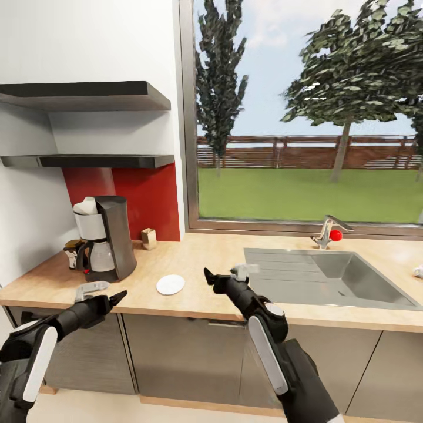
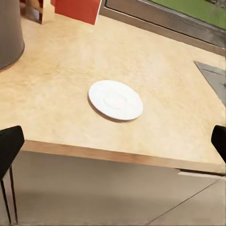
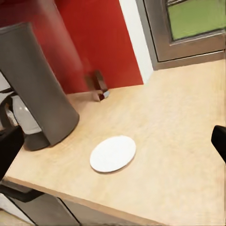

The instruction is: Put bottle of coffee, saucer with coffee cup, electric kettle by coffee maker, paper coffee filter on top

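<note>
In the head view, the tall black coffee maker with a glass carafe (image 1: 104,241) stands at the left of the light-wood counter (image 1: 205,282), the small flat white saucer (image 1: 170,284) just right of it. The left pincer (image 1: 101,292) and right pincer (image 1: 225,275) both hover open and empty. In the left wrist view the saucer (image 2: 115,100) lies centred. In the right wrist view it (image 3: 113,153) sits near the machine (image 3: 40,84). The cup should be lowered gently, centred on the saucer.

Bright, even daylight from the window (image 1: 305,111), flat simulator render, soft faint shadows under the coffee maker (image 1: 106,238) and saucer (image 1: 170,284), no glare on the countertop (image 1: 194,258) (matte wood), right wrist view smeared and blurred around the coffee maker, head view sharp.
</note>
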{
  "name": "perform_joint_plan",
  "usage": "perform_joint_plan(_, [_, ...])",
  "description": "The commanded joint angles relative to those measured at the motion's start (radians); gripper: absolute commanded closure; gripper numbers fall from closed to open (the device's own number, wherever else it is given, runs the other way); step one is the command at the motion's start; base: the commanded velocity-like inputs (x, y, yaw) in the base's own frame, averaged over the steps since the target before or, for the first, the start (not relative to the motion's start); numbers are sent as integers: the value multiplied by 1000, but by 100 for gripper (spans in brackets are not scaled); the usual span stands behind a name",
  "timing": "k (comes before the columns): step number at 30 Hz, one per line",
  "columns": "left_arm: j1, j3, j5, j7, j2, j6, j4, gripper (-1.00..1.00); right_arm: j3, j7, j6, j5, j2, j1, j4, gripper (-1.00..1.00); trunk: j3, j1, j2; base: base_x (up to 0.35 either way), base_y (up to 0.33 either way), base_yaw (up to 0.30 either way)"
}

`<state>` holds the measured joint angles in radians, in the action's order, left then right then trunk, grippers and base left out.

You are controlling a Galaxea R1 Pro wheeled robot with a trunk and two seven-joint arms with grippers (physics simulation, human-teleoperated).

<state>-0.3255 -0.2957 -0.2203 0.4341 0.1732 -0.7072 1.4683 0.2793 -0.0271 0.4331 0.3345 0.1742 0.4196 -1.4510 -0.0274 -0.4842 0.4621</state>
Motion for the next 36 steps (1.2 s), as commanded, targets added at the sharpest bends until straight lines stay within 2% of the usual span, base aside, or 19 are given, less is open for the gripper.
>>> perform_joint_plan(1, [-9, -2, -3, 18, 3, -28, -2, -100, -22, -3, 32, 27, 0, 17, 5, -100, 1, 0, 1, 0, 0, 0])
perform_joint_plan(3, [-36, -3, -3, 77, 18, -107, -14, -100, -106, -2, 122, 91, 0, 63, 24, -100, 1, 0, 1, 0, 0, 0])
perform_joint_plan(4, [-43, -3, -3, 92, 23, -127, -17, -100, -126, -1, 142, 104, 0, 70, 28, -100, 1, 0, 1, 0, 0, 0])
perform_joint_plan(6, [-66, -7, -2, 152, 48, -199, -35, -100, -190, 1, 215, 150, 0, 93, 34, -100, 1, 0, 1, 0, 0, 0])
perform_joint_plan(7, [-72, -8, -3, 166, 54, -215, -41, -100, -202, 2, 231, 160, 0, 97, 34, -100, 1, 0, 1, 0, 0, 0])
perform_joint_plan(9, [-96, -13, -3, 224, 78, -257, -75, -100, -243, 10, 286, 208, 0, 112, 35, -100, 1, 0, 1, 0, 0, 0])
perform_joint_plan(12, [-119, -22, -3, 287, 97, -276, -125, -100, -272, 35, 323, 274, 0, 120, 37, -100, 1, 0, 1, 0, 0, 0])
perform_joint_plan(14, [-137, -36, -2, 346, 110, -284, -175, -100, -285, 78, 342, 355, -36, 123, 41, -100, 1, 0, 1, 0, 0, 0])
perform_joint_plan(15, [-139, -40, -2, 357, 113, -285, -186, -100, -285, 89, 345, 373, -46, 123, 42, -100, 1, 0, 1, 0, 0, 0])
perform_joint_plan(16, [-143, -46, -1, 373, 118, -285, -202, -100, -286, 106, 349, 403, -68, 124, 44, -100, 1, 0, 1, 0, 0, 0])
perform_joint_plan(19, [-141, -55, 4, 392, 123, -286, -221, -100, -285, 128, 353, 440, -107, 125, 47, -100, 1, 0, 1, 0, 0, 0])
perform_joint_plan(21, [-140, -57, 7, 395, 122, -286, -226, -100, -284, 134, 354, 449, -117, 125, 52, -100, 1, 0, 1, 0, 0, 0])
perform_joint_plan(25, [-138, -60, 9, 396, 120, -285, -230, -100, -269, 138, 355, 456, -124, 125, 75, -100, 1, 0, 1, 0, 0, 0])
perform_joint_plan(30, [-138, -56, 10, 389, 115, -285, -233, -100, -195, 140, 355, 460, -126, 125, 118, -100, 1, 0, 1, 10, 0, 0])
perform_joint_plan(36, [-139, -54, 9, 360, 107, -286, -234, -100, -146, 137, 354, 460, -123, 125, 183, -100, 1, 0, 1, 191, 0, 0])
